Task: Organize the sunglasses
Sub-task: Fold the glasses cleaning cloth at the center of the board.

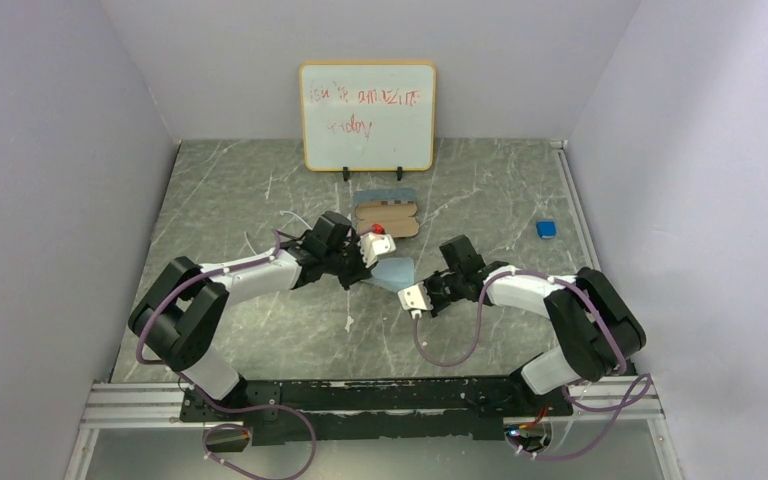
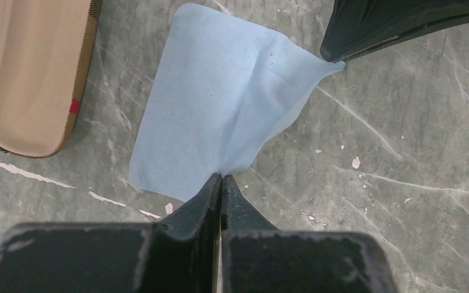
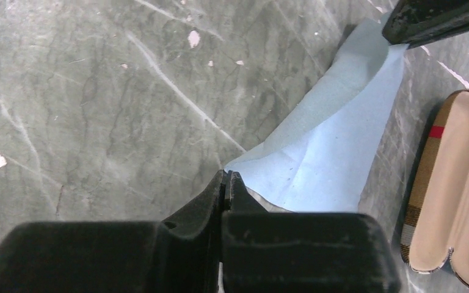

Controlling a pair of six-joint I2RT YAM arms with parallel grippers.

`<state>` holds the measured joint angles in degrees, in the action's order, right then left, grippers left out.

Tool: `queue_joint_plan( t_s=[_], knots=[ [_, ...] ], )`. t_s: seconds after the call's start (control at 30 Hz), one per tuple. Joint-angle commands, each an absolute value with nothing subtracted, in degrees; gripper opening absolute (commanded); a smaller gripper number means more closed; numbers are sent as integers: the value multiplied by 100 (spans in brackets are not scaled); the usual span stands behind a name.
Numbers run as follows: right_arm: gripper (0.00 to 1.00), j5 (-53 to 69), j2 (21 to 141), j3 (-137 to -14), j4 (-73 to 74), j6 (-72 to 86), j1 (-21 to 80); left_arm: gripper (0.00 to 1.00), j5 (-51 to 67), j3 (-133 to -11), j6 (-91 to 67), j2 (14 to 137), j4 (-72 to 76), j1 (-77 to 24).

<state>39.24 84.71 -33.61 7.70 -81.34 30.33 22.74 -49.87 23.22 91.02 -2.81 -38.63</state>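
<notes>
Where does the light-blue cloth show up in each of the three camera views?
Top external: light-blue cloth at centre, just below the open plaid case.
Left wrist: upper middle, case at left edge.
Right wrist: right of centre, case at right edge.
Shared landmark: the plaid case.

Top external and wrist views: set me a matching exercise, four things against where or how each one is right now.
Things:
1. light-blue cloth
2. plaid case
3. whiteboard
4. small blue object

States:
A. stands upright at the back, with red writing on it
B. lies open, tan lining showing
C. pinched at two spots, by the left gripper and the right gripper
D. lies alone, far over on the right

Pairs: 1-C, 2-B, 3-A, 4-D
</notes>
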Motion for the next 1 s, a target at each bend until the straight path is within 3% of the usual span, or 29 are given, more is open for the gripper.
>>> queue_joint_plan(
  t_s=[0.0,0.97],
  knots=[
    [0,4058,8515,-3721,740,-7763,2982,5,2500,-5095,2319,8969,-215,-3751],
    [0,3353,8754,-4038,-234,-6926,2777,5,2488,-4938,2332,8859,-137,-3633]
  ],
)
